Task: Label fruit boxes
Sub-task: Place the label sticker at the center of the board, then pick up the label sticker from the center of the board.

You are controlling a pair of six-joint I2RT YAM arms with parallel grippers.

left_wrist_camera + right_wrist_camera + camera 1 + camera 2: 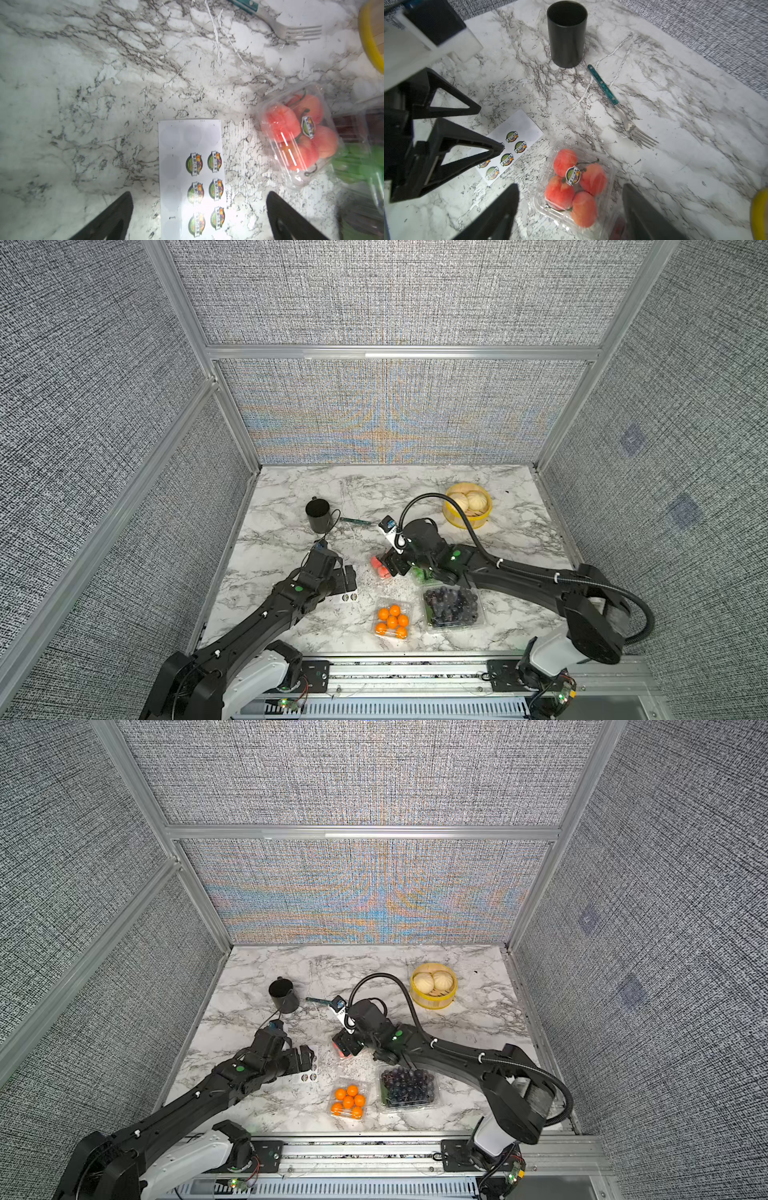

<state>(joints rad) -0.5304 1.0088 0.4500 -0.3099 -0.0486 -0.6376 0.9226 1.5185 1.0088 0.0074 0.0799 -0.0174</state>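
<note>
A clear fruit box of red peaches (575,187) lies on the marble, a round sticker (572,175) on its lid. My right gripper (570,187) hangs just above it, open, jaws wide on either side and touching nothing. The left gripper (198,194) is open over a white sticker sheet (191,176) with several labels left. In both top views the box of orange balls (392,620) and the dark grape box (453,608) sit near the front edge. The red-green grape box (419,574) is mostly hidden under my right arm.
A black cup (318,514) stands at the back left, with a green-handled fork (612,99) lying beside it. The yellow bamboo steamer (467,506) with pale buns is at the back right. Grey fabric walls enclose the table on three sides.
</note>
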